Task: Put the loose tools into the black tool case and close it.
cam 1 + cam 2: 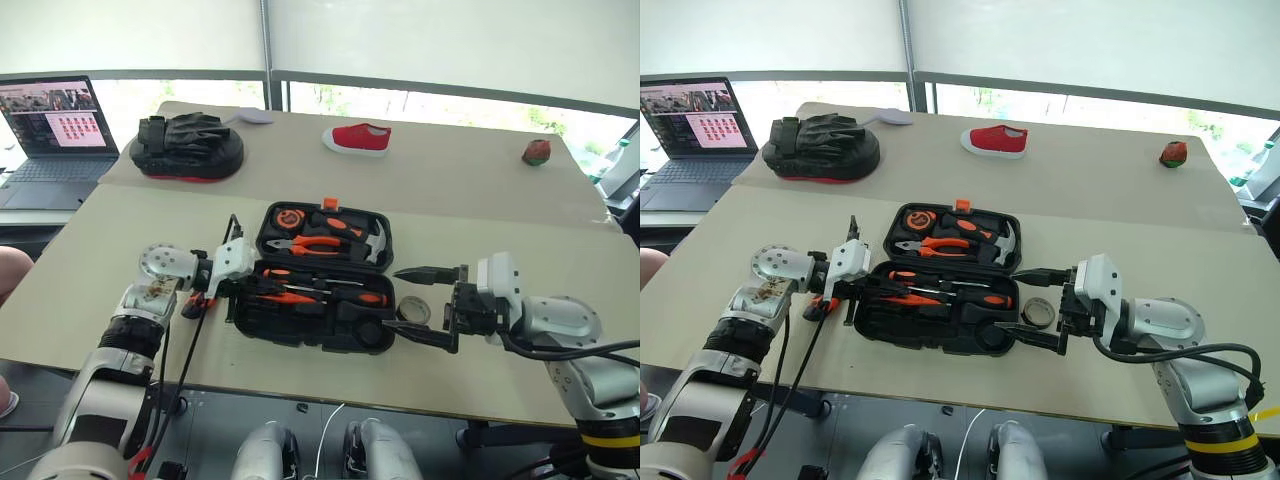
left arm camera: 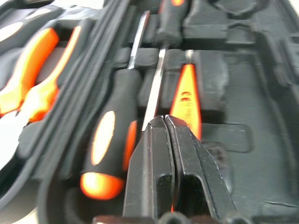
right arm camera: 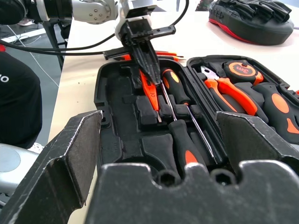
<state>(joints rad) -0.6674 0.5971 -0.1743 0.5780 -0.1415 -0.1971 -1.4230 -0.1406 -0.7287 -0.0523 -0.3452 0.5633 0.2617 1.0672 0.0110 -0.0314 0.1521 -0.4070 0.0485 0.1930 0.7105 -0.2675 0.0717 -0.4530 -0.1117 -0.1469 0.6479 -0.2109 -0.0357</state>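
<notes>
Black tool case (image 1: 322, 285): lies open on the worktop (image 1: 450, 200); the lid half lies flat on the far side, the tray half on the near side.
Lid half: holds orange-handled pliers (image 1: 318, 243), a hammer (image 1: 375, 243) and a tape measure (image 1: 289, 216).
Tray half: two screwdrivers with black-and-orange handles (image 3: 175, 86) lie in their slots, their shafts side by side; a thin orange utility knife lies next to them.
Left end effector (image 3: 148, 65): clenched, fingers pressed together; the tips sit right over the thin orange utility knife inside the tray half; I cannot tell if it grips the tool or only touches it.
Right end effector (image 1: 425, 305): released, fingers wide apart; it hangs at the right end of the case, pointing at it; nothing between the fingers.
Small dark tape roll (image 1: 413, 310): lies on the worktop, just beside the right end of the case, near the right end effector.
Far part of the worktop: a black padded mitt (image 1: 188, 143), a red shoe (image 1: 357, 138); a laptop (image 1: 50, 135) stands off to the left.
</notes>
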